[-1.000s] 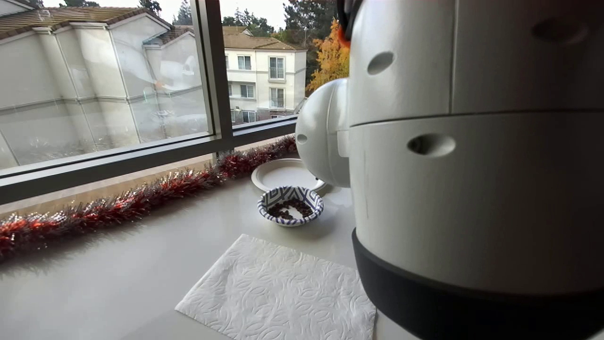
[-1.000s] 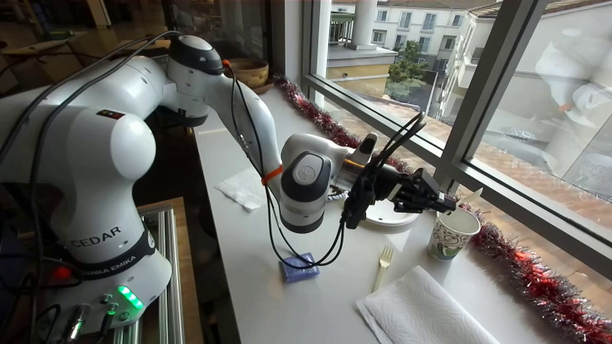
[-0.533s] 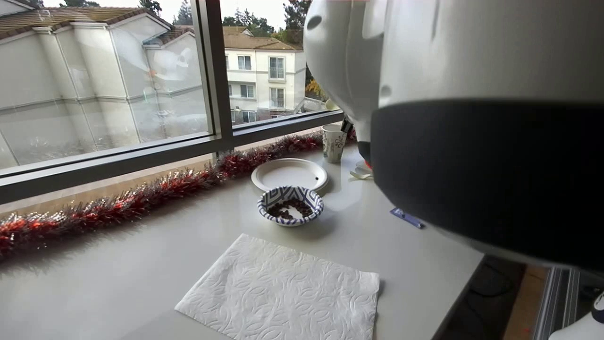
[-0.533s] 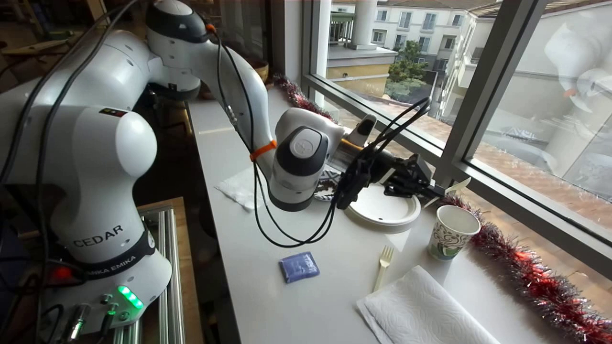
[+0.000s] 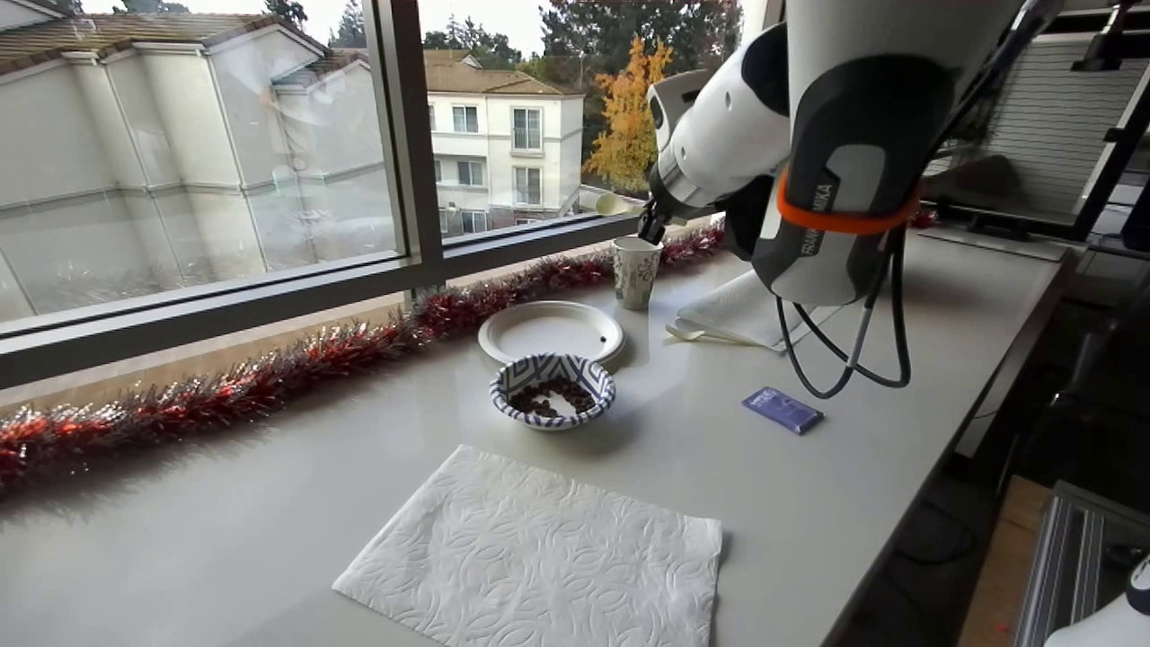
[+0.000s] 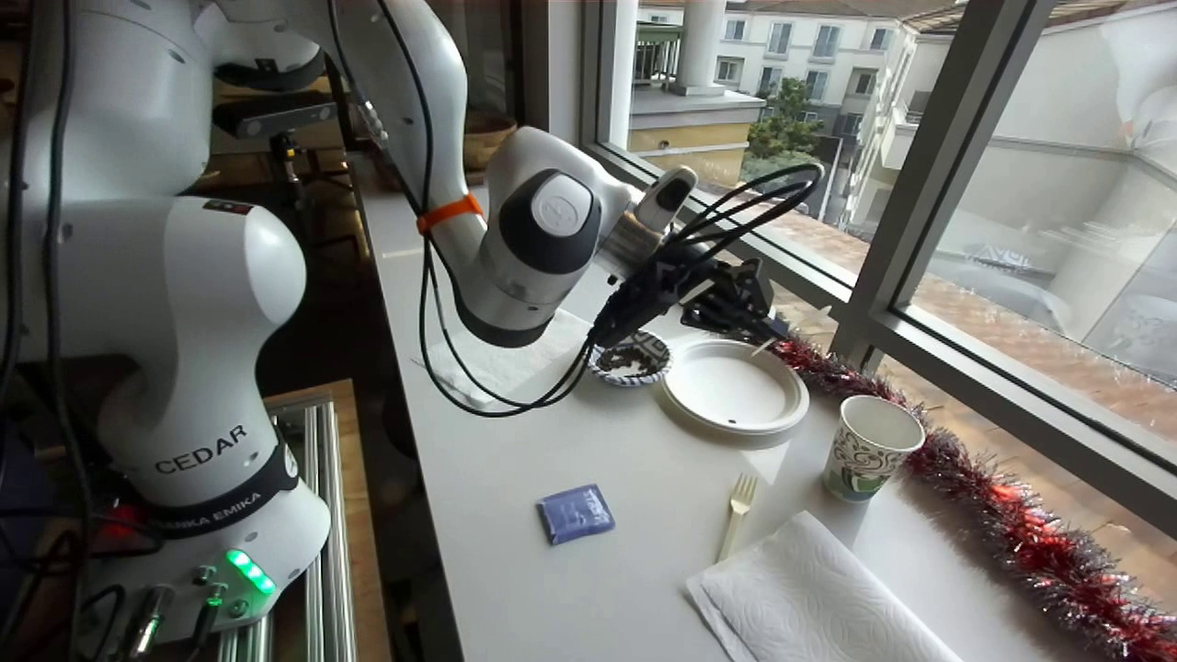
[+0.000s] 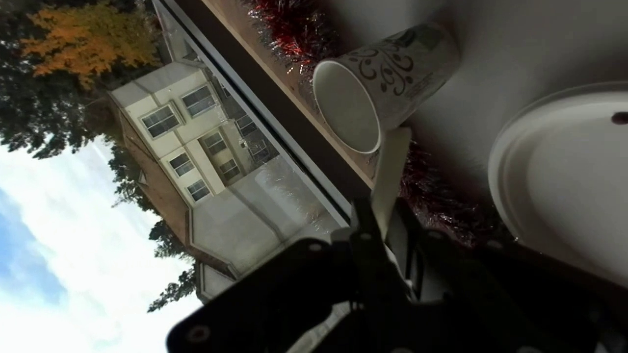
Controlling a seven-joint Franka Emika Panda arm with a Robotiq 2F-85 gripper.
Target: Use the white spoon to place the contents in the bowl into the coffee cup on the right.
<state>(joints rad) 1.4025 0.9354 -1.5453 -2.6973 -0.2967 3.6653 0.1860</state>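
Observation:
The bowl point(image 5: 552, 367), white with a blue pattern, stands on the table holding the contents point(image 5: 532, 401), a scatter of dark brown grains. My gripper point(image 7: 386, 206) is shut on the handle of the white spoon point(image 7: 392, 169), which sticks out past the fingertips. In an exterior view the spoon's pale head point(image 5: 615, 205) points toward the window; whether anything lies in it I cannot tell. The upright coffee cup point(image 6: 872, 450), patterned paper, stands apart from the gripper, its open mouth showing a pale inside. From an exterior view, the fingertips hang above the far side of the plate.
A white plate point(image 6: 736, 386) with one dark speck lies between bowl and cup. Tinsel point(image 5: 503, 301) runs along the window. A fork point(image 6: 736, 515), a blue packet point(image 6: 576, 513) and a paper towel point(image 5: 530, 557) lie on the table. Cables point(image 6: 598, 368) loop below the wrist.
My gripper has moved up and away from the cup's rim toward the plate side, still with the spoon. The arm no longer blocks the cup and packet in an exterior view.

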